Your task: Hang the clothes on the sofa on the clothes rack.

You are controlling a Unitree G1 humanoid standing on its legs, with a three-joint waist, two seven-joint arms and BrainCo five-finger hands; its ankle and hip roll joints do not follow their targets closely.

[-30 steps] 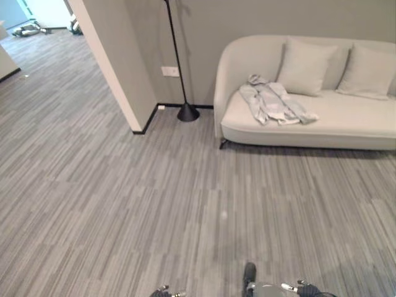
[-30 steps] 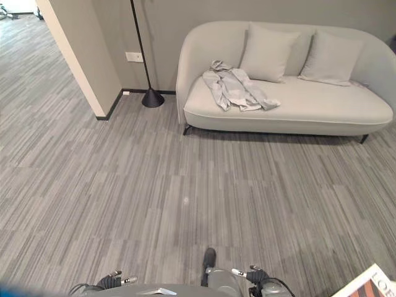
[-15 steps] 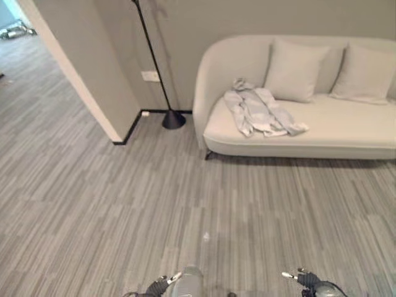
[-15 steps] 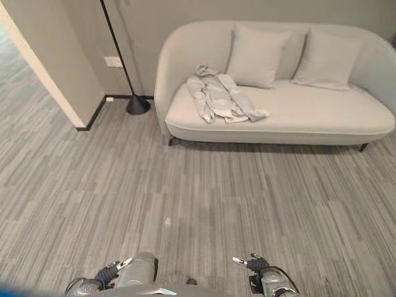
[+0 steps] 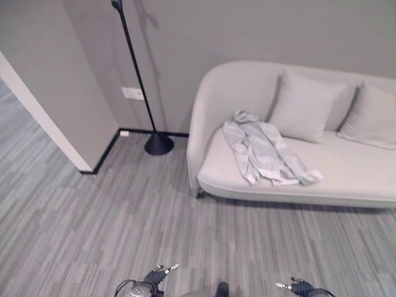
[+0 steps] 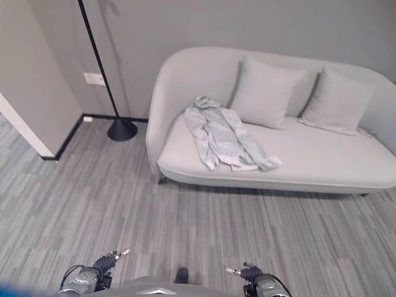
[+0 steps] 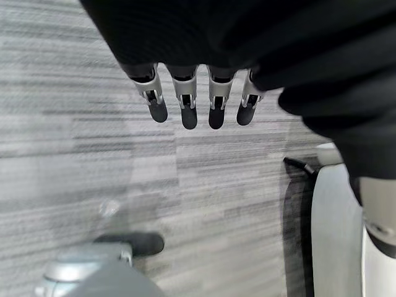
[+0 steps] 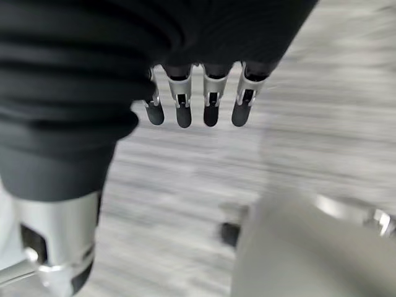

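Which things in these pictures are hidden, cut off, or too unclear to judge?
- Sofa: its right end is cut off by the left eye view's edge.
- Floor lamp: its top is cut off by the upper edge in both eye views.
- Garment on the sofa: crumpled, so its full shape cannot be told.
- Left hand and right hand: fingers straight, holding nothing.

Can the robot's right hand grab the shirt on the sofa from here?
Probably not yet. The right hand hangs low and open, with bare floor between it and the shirt on the sofa.
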